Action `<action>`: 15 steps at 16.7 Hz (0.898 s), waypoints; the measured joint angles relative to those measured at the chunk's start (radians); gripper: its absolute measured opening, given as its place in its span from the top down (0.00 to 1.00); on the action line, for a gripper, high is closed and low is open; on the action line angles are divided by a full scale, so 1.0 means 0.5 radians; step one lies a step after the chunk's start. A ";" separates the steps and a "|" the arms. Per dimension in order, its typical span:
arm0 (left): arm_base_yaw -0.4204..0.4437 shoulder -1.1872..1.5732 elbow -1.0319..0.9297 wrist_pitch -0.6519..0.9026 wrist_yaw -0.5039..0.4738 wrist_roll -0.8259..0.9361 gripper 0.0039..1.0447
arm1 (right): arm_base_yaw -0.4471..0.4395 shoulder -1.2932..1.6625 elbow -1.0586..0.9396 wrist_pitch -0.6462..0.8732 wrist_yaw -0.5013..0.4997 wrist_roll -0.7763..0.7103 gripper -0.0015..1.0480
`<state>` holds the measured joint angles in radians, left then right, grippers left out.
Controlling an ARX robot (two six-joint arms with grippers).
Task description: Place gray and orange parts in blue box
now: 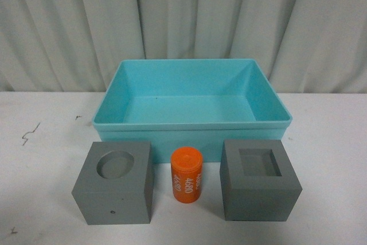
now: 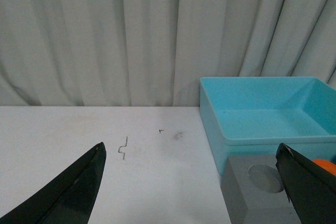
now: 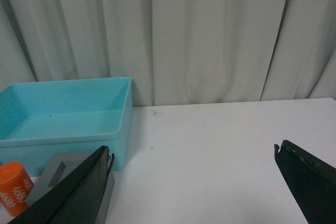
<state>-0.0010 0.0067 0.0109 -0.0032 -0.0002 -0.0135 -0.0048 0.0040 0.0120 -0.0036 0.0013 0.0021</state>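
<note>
Nothing is done yet, you have all three parts to move. Left fingers (image 2: 73, 192) are spread wide and hold nothing. Right fingers (image 3: 307, 182) are the same, wide apart and empty. Neither arm shows in the front view. Across the lower part of that frame there's a row on the surface (image 1: 46, 142): round cube (image 1: 113, 183) lower left, cylinder (image 1: 187, 174) lower centre and upright, square cube (image 1: 259, 181) lower right, none touching. Just behind them, mid-frame, sits the box (image 1: 192, 135), with nothing in it as far as you can see. Three picks remain. Judging by what each wrist view shows, the left arm probably suits the round cube and the right arm the square cube.
</note>
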 joint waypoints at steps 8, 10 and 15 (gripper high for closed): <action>0.000 0.000 0.000 0.000 0.000 0.000 0.06 | 0.000 0.000 0.000 0.000 0.000 0.000 0.06; 0.000 0.000 0.000 0.000 0.000 0.000 0.06 | 0.000 0.000 0.000 0.000 0.000 0.000 0.06; 0.000 0.000 0.000 0.000 0.000 0.000 0.06 | 0.000 0.000 0.000 0.000 0.000 0.000 0.06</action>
<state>-0.0010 0.0067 0.0109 -0.0032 -0.0002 -0.0135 -0.0048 0.0040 0.0120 -0.0036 0.0013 0.0021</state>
